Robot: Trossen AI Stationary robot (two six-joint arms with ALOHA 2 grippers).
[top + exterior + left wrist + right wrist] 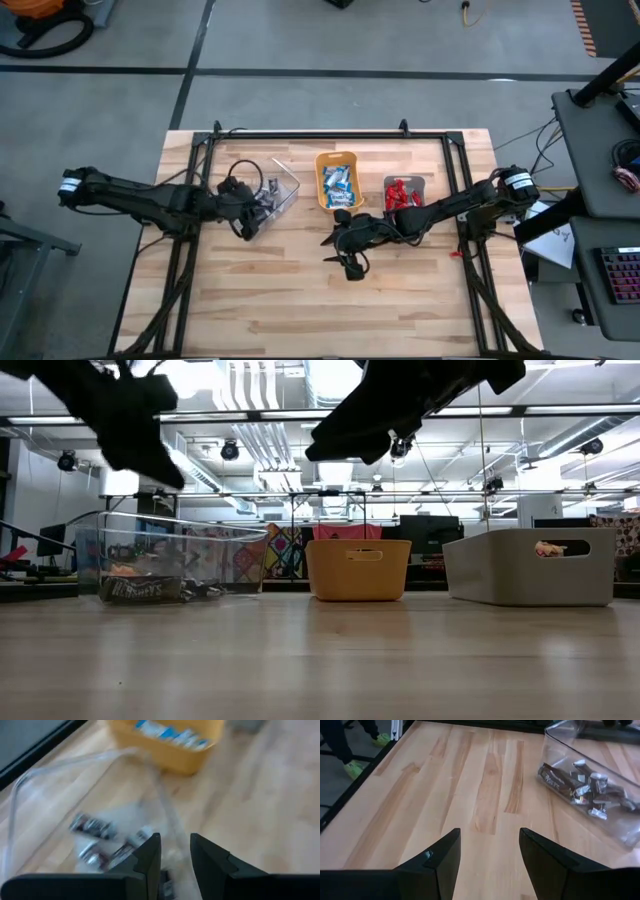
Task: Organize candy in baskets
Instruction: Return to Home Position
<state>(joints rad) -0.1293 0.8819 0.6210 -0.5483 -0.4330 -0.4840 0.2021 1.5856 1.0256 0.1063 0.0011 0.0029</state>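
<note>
The candy is sorted by wrapper into three baskets in a row along the far edge of the desk (300, 300). The dark silver-grey candy (570, 782) lies heaped in the clear basket (285, 190), which stands nearest the far left corner and is turned askew to the desk's edge. The blue-and-white candy (338, 185) fills the orange basket (338, 158) at the middle of the far edge. The red candy (400, 193) lies in the grey basket (420, 182), just to the right of the orange one. No candy shows on the bare wood.

The left arm (130, 195) reaches in from the left edge. Its jaws hang above the clear basket's near-left side, raised off the desk. They are parted by a narrow gap and hold nothing. The dark candy lies below and just ahead of them, inside the clear wall, not between them.

The right arm (470, 200) reaches in from the right edge, passing in front of the grey basket. Its jaws hover over bare wood near the desk's middle, in front of the orange basket. They stand partly open and empty, well apart from all the candy. From that wrist the clear basket shows farther off across the desk.

Beyond the desk's edge a person's green shoes (352, 768) stand on the floor.
</note>
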